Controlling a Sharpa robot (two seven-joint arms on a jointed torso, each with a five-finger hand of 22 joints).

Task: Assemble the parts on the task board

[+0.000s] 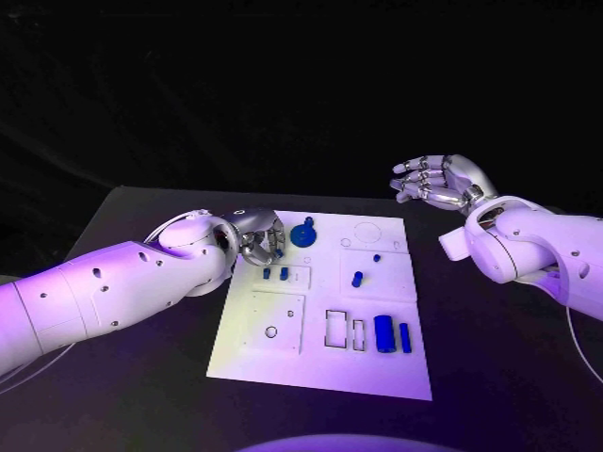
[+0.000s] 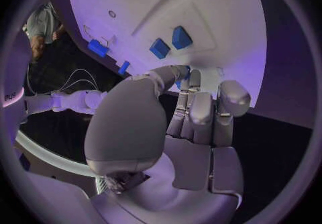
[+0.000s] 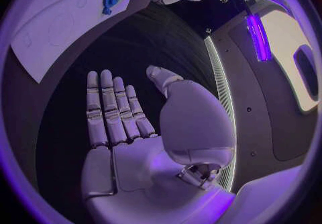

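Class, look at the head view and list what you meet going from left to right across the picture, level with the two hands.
Left arm → left hand → round blue part on the task board → right hand → right arm.

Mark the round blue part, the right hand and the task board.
round blue part (image 1: pixel 303 233), head view, middle of its disc
right hand (image 3: pixel 131 127), right wrist view, middle of the open palm
task board (image 1: pixel 316 377), head view, bare near edge
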